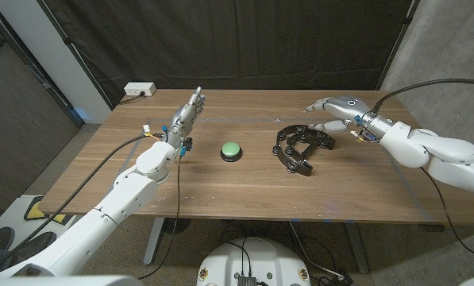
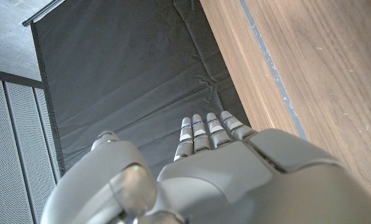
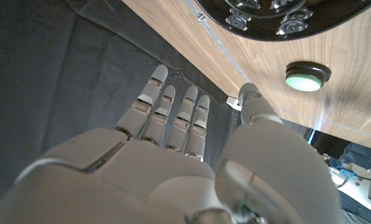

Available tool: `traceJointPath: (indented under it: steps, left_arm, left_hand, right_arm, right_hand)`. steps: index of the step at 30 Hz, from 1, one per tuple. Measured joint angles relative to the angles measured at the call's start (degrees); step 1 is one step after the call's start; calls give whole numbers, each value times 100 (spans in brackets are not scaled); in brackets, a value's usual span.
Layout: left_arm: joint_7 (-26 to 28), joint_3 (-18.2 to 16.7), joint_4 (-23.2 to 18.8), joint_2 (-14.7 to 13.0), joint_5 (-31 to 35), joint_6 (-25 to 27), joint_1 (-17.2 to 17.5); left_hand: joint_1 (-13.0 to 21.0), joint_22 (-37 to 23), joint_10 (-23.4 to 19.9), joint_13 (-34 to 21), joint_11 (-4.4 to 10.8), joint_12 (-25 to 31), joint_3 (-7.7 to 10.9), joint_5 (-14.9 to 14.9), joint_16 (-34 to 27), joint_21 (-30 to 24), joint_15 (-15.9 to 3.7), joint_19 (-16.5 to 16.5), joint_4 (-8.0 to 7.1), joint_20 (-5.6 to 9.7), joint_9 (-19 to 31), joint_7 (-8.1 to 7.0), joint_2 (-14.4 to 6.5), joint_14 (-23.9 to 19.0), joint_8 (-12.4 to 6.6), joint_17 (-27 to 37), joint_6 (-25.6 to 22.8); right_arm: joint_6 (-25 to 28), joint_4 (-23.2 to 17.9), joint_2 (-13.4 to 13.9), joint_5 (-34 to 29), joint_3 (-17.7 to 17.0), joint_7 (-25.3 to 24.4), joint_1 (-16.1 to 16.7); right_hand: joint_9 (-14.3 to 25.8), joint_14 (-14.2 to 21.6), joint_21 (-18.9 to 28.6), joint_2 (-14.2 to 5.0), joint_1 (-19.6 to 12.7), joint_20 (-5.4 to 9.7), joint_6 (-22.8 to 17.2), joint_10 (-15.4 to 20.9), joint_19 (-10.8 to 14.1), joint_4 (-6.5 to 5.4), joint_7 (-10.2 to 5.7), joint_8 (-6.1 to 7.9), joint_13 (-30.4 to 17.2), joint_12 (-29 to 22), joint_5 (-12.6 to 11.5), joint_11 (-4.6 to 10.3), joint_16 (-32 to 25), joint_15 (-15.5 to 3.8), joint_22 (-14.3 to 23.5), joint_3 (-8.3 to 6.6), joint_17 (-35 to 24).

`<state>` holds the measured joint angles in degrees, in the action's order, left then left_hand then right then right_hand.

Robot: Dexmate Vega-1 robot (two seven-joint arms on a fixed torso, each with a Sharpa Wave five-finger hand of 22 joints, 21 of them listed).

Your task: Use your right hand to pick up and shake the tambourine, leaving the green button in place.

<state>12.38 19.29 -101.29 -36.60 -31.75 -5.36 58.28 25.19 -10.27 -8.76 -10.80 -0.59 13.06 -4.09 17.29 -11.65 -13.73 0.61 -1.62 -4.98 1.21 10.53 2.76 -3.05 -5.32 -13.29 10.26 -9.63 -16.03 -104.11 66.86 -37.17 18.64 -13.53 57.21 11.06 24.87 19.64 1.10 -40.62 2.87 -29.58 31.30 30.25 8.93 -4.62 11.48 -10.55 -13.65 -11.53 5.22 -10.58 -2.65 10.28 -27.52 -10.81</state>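
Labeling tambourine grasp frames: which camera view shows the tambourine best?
Head view. The whole black tambourine shows on the table, beside the green button, with the right robot hand open just behind it. The right wrist view catches only a rim section with jingles. The left wrist view looks along the table edge toward the curtain.

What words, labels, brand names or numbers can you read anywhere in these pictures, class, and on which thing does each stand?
No text is readable.
Green button: no lettering shows.
Tambourine: no brand or label shows.
White box at the table's far edge: too small to tell whether it bears marks.
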Motion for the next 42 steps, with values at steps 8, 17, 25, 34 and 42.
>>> traceJointPath:
  steps: [8, 17, 25, 34, 42]
  left_arm:
    - [25, -1, -13, 9, 7, 0, 30]
    - [29, -5, -7, 30, -13, -12, 40]
    - [22, 8, -29, 18, -14, -1, 26]
    - [54, 23, -142, -30, -4, 159, 20]
    - [114, 28, -260, -71, 8, 291, 24]
  left_hand:
    - [29, 0, 0, 0, 0, 0, 0, -45, 0, 0, 0, 0, 0, 0, 0, 0, -29, 0, 0, 0, 0]
    - [48, 0, 0, 0, 0, 0, 0, -45, -1, 0, -30, 0, 0, 0, 0, 0, -48, -30, 0, 0, 0]
    - [54, 1, 0, 0, 0, 0, 0, -45, -1, 0, -30, 0, 0, 1, 0, -21, -54, -30, 38, 0, 21]
    - [82, 1, 0, 0, -1, 0, 0, -45, -2, 44, -30, 0, 0, 1, 0, -42, -82, -30, 38, 0, 0]
    - [92, 1, -21, 0, 20, 0, 0, -45, 24, 44, -30, 0, 0, 1, 29, -62, -137, -30, 37, 0, -20]
  right_arm:
    - [-13, -38, 98, -243, 114, 273, -104]
    - [-159, 14, 153, -414, 302, 350, -219]
    - [-328, 149, 123, -514, 445, 428, -342]
    - [-537, 368, 33, -559, 642, 557, -565]
    - [-749, 517, -32, -650, 791, 691, -766]
  right_hand:
    - [0, -128, -40, 3, -42, -15, 64, -153, -101, 0, 20, -10, -28, 61, 0, -9, 23, 14, -1, 0, 0]
    - [0, -51, -88, -23, -113, 7, 155, -126, -93, 0, -70, -10, -32, 61, 0, 53, -25, 15, 0, -47, 1]
    - [18, 698, 43, -168, -258, 28, 4, 456, 457, -32, -90, 25, -32, -118, 7, 136, -267, -14, 50, -143, -52]
    - [12, 1188, 157, -243, -333, 70, -319, 722, 751, -31, -50, 124, -52, -183, 44, 126, -427, -82, 106, -190, -160]
    - [12, 969, 119, -295, -475, 65, -228, 514, 690, 24, -27, 56, -52, -113, 73, 83, -270, -54, 106, -245, -143]
